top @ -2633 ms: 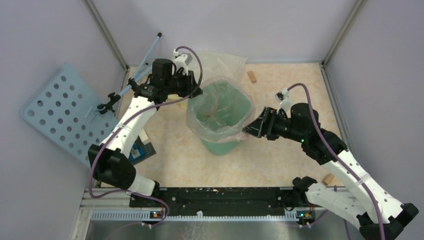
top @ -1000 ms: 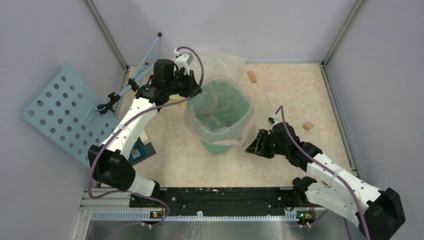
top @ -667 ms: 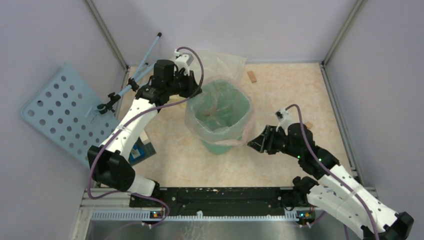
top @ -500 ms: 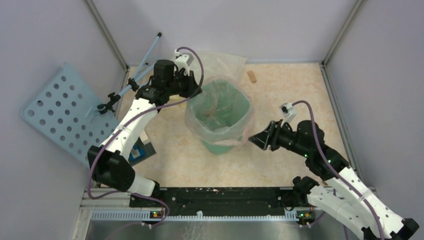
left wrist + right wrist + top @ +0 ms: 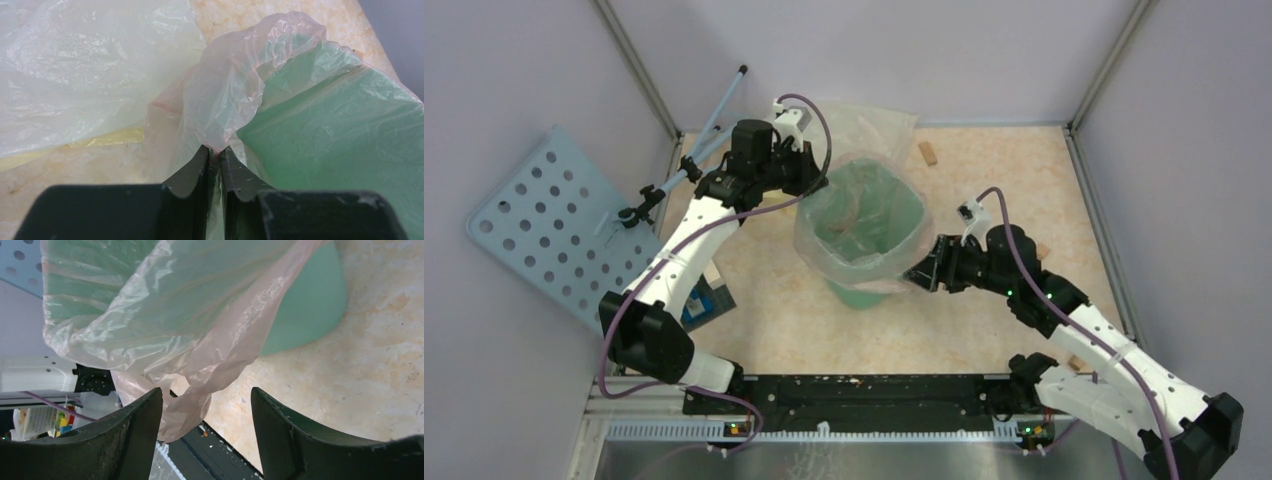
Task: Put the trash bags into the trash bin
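Right gripper (image 5: 914, 277) has swung back, jaws astride the hanging trash bag (image 5: 200, 365).

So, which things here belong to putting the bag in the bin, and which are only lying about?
Belong to the job: pink trash bag; mint-green trash bin; left fingers, shut on the bag's edge; right fingers, open around its hanging flap.
Lying about: pale-yellow bag behind the bin; small wooden block; blue perforated panel.

No legible text, label, brand or number on anything.
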